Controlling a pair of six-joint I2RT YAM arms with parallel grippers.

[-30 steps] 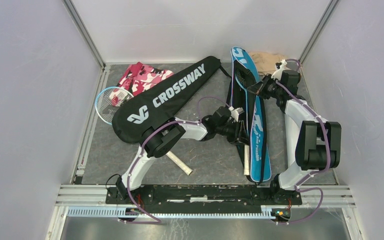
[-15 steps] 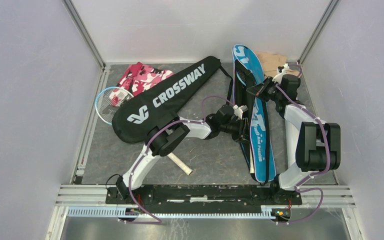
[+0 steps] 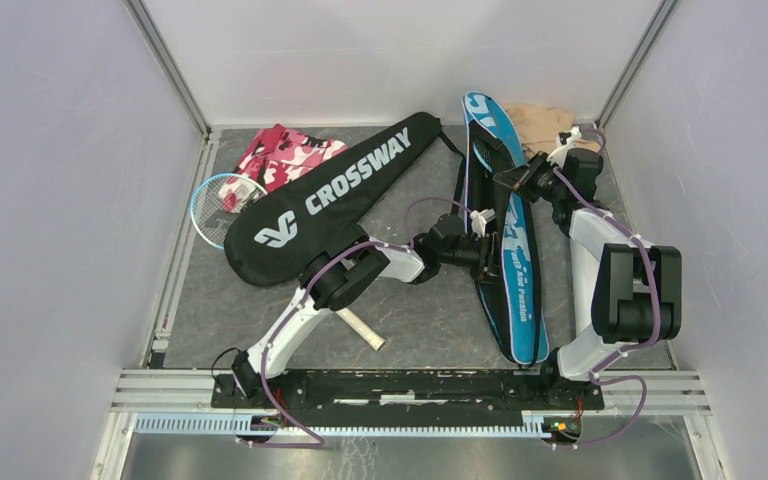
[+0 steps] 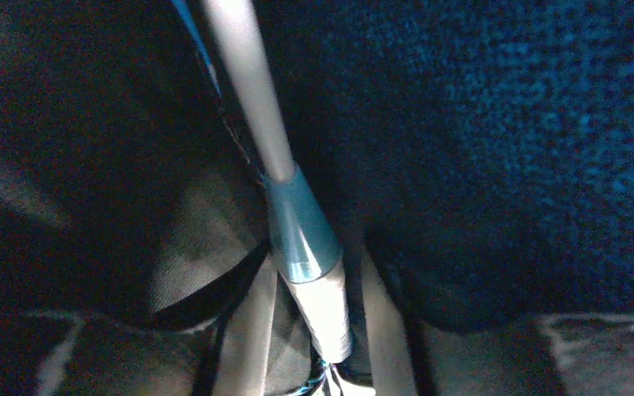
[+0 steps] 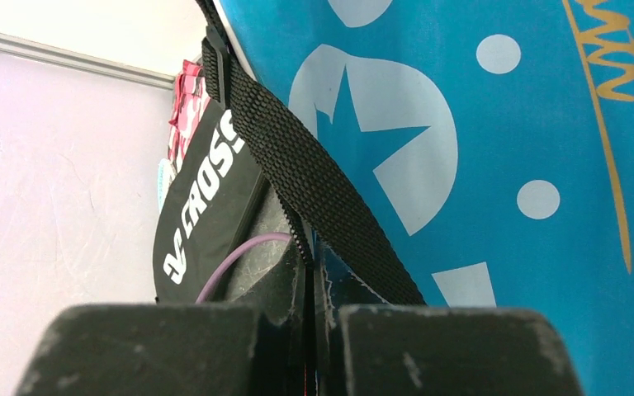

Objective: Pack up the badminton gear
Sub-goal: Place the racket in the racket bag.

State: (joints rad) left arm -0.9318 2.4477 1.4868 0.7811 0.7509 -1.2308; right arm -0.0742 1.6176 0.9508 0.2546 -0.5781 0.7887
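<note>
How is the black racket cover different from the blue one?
The black cover says CROSSWAY in big white letters; the blue cover has pale shapes. The black cover lies slanted with nothing gripping it; the right arm's jaws pinch the blue cover's edge. Both are long racket covers.

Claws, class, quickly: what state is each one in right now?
Left claw: at the racket handle inside the blue cover; grip cannot be told.
Right claw: closed, pinching the blue cover's edge.
</note>
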